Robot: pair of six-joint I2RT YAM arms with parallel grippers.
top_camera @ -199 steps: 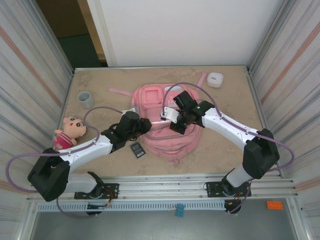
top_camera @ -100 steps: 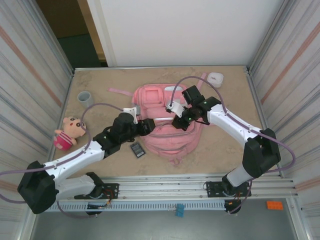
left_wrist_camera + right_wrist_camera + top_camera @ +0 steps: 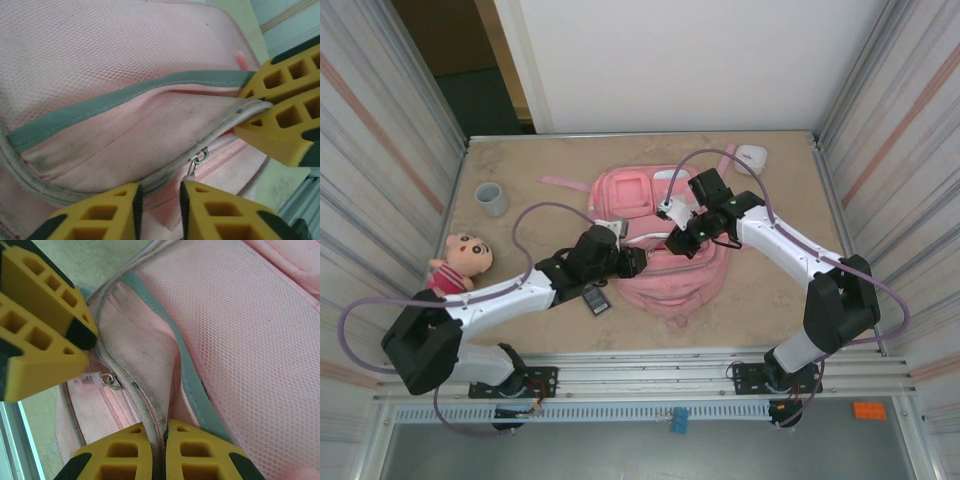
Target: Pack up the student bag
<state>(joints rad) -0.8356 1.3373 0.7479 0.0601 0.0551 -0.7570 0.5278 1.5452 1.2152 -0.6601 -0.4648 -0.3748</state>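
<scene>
Clamping: right gripper point(image 3: 157, 432) has its yellow fingers point(image 3: 200, 455) all but together on the pink fabric student bag point(image 3: 620, 200). A fold of the pocket edge runs down between them.
Right grip spot: the flap corner where the grey trim band point(image 3: 125, 95) ends. From the left wrist, that fabric corner sits wedged between the two right fingers.
Left fingers: left gripper point(image 3: 160, 191) shows a narrow slot between its yellow pads point(image 3: 100, 215), with pink fabric visible through it. Can't tell whether they pinch anything.
Zipper pull: small metal zipper pull point(image 3: 196, 161) hangs on the zip line just beyond the left fingertips, outside the slot.
Gripper spacing: both sets of tips work the same pocket opening, close together but not touching.
Pocket: pink mesh panel point(image 3: 100, 45) above the trim, smudged pink lining below it, opening slightly gaped.
Bag position: lying flat mid-table on the beige stone-look tabletop point(image 3: 770, 300), with both arms reaching over its near half.
Strap: loose pink strap point(image 3: 560, 183) lies on the table at the bag's far-left corner.
Near left arm: small dark flat device point(image 3: 595, 299) sits just beside the forearm, close to the bag's left edge.
Left side: plush doll in a red top point(image 3: 455, 265) and grey cup point(image 3: 491, 198), both well apart from the bag.
Far right corner: white rounded container point(image 3: 752, 156), partly behind the right arm's cable.
</scene>
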